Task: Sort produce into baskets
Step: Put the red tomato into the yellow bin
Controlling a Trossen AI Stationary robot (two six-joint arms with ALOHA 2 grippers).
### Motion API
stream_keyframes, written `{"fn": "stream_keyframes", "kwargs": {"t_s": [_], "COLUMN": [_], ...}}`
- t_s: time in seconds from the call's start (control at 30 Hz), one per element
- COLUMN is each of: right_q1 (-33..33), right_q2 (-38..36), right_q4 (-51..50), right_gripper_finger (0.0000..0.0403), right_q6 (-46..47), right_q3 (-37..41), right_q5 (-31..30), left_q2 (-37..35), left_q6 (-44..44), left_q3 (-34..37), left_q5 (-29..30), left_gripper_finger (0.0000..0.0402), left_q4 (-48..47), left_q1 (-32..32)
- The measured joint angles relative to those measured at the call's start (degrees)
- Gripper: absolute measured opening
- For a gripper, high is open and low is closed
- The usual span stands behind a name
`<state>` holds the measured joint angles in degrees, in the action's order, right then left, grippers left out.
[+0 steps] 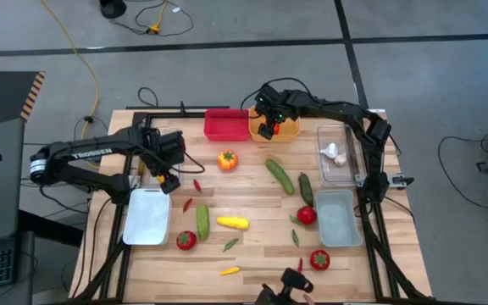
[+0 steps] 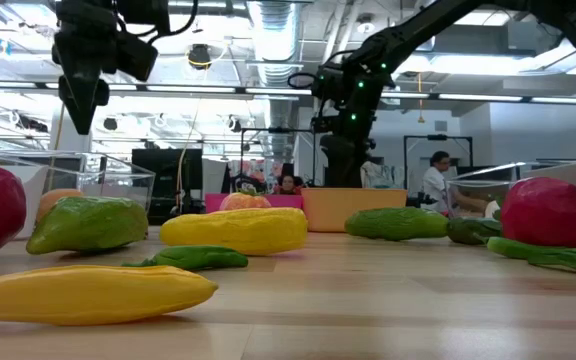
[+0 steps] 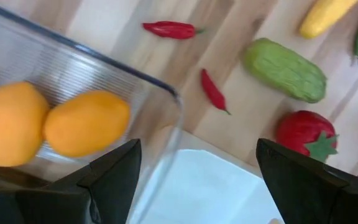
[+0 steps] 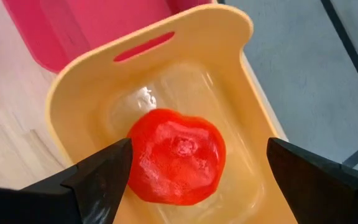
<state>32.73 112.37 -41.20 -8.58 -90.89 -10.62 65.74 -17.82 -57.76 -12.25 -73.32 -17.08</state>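
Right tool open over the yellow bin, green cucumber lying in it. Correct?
Not quite. The right tool is open over the yellow bin, but what lies in it is a red tomato-like piece, not a green cucumber. The right wrist view shows it.

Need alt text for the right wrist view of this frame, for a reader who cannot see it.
A red toy fruit lies in the bottom of the orange-yellow bin, seen from above between the right gripper's open dark fingers. The red bin sits beside it, with wooden table on one side and grey floor on the other.
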Motion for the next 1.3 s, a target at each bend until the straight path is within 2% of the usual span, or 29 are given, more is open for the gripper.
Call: {"fn": "stream_keyframes", "kwargs": {"t_s": [0.27, 0.5, 0.73, 1.0, 1.3], "right_q1": [-0.7, -1.7, -3.3, -5.2, -6.9], "right_q2": [-1.5, -2.1, -2.1, -2.1, -2.1], "right_q4": [-2.1, -2.3, -3.6, -5.3, -5.3], "right_gripper_finger": [0.0398, 0.0398, 0.0398, 0.0398, 0.0398], "right_q6": [0.2, 1.1, 1.4, 1.7, 1.6], "right_q3": [0.0, 0.0, 0.0, 0.0, 0.0], "right_q5": [0.0, 0.0, 0.0, 0.0, 0.0], "left_q2": [-3.1, -3.0, -1.8, -1.9, -0.7], "left_q6": [-8.1, -19.6, -28.6, -35.2, -34.9], "left_q3": [0.0, 0.0, 0.0, 0.0, 3.9], "left_q5": [1.6, 9.5, 9.8, 15.4, 19.6], "left_gripper_finger": [0.0304, 0.0304, 0.0304, 0.0304, 0.0304], "left_q4": [3.8, 10.5, 16.8, 20.6, 24.2], "left_q1": [12.9, 27.9, 39.6, 47.7, 51.2]}}
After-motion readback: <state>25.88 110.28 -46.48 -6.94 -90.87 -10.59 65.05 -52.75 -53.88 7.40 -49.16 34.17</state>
